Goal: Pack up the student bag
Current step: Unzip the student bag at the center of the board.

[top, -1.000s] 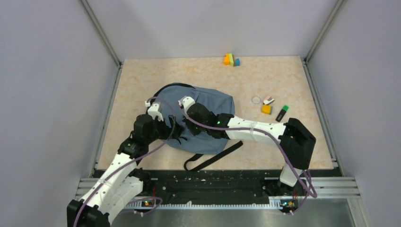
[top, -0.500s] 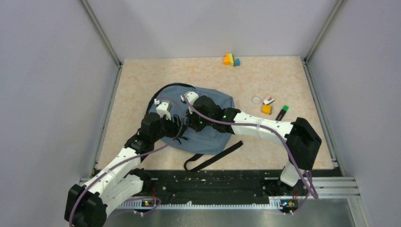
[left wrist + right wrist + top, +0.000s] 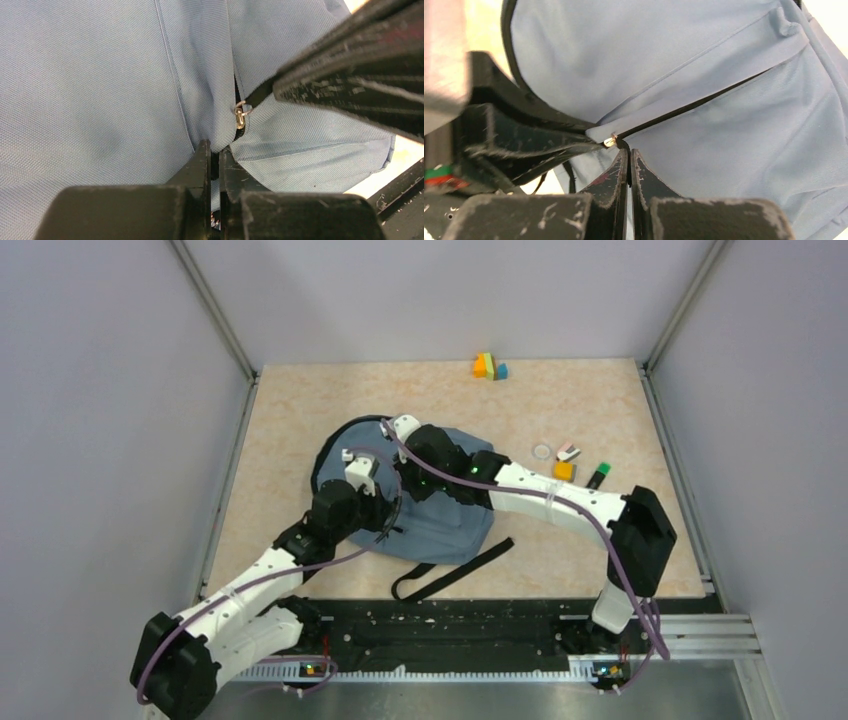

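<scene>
On one student bag point(image 3: 450, 528), two end effectors point(image 3: 214, 151) point(image 3: 628, 158) grip.

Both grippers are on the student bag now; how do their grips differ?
The left gripper pinches a fold of blue fabric on the student bag, beside the zipper; the right gripper appears to pinch the dark tab of the zipper pull. The left gripper reaches in from the near left, the right gripper across from the right. Both are shut, meeting at the same zipper.

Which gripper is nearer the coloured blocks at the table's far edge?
Right, slightly. Both pinch the student bag at its zipper; the right gripper sits just beyond the left gripper, on the side toward the coloured blocks.
</scene>
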